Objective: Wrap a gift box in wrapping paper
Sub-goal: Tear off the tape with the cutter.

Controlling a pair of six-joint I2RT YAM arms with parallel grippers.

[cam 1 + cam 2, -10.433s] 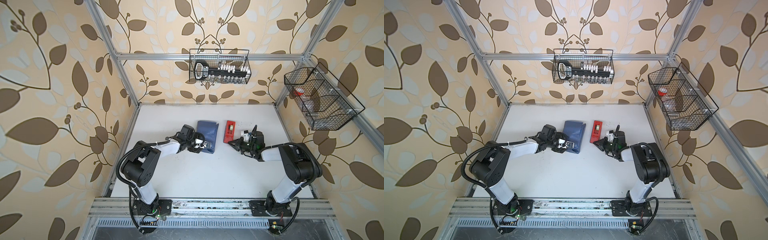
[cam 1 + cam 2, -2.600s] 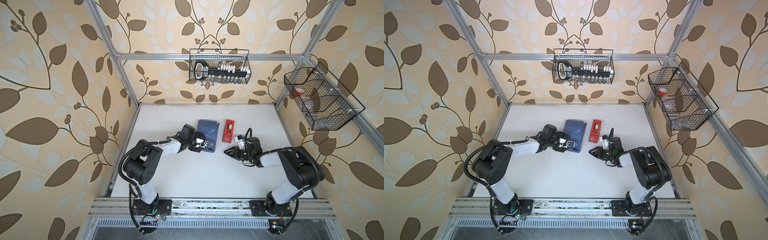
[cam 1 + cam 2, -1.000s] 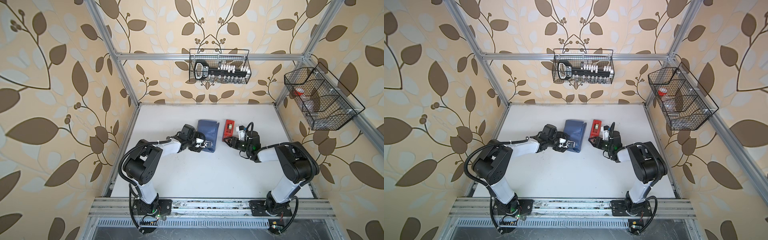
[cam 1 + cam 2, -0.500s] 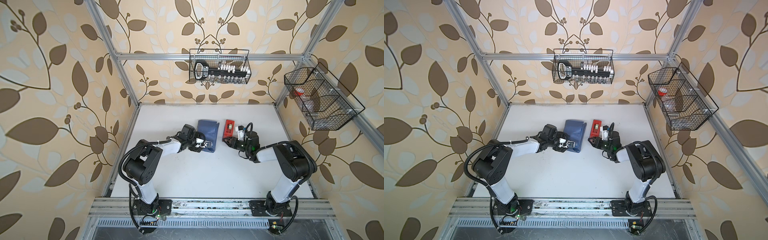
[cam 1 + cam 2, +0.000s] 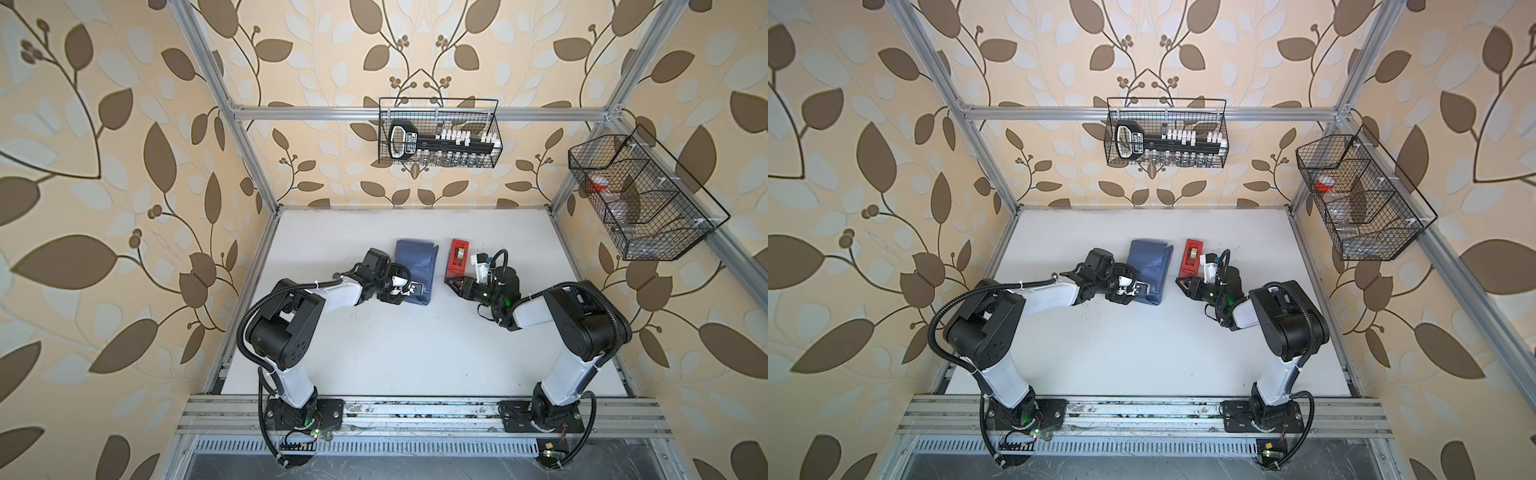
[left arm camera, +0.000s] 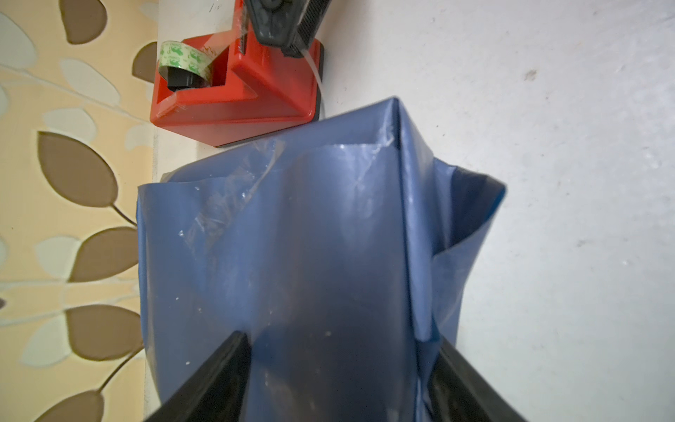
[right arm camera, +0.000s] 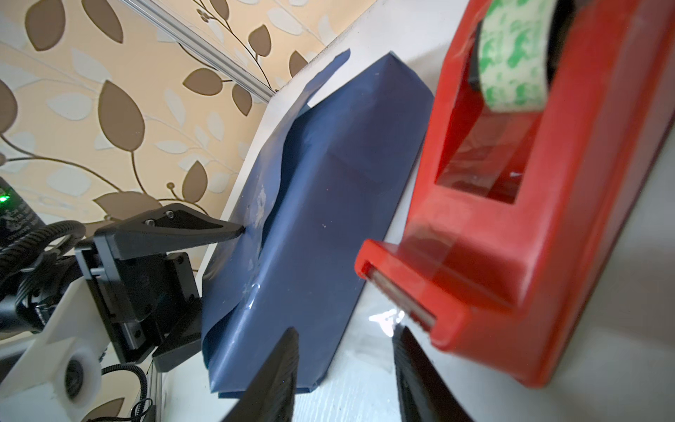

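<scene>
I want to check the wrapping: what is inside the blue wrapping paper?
Only the wrapping paper itself shows, folded into a flat boxy package with clear tape on it. What it encloses, presumably the gift box, is covered in every view.

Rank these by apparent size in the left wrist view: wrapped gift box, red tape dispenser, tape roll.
1. paper-wrapped gift box, nearest the camera, so its lead is exaggerated
2. red tape dispenser
3. tape roll, seated in it

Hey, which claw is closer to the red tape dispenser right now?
Right. The right claw sits at the tape dispenser's cutter end, jaws apart. The left claw is across the wrapped gift box from it, gripping the box's near end.
</scene>
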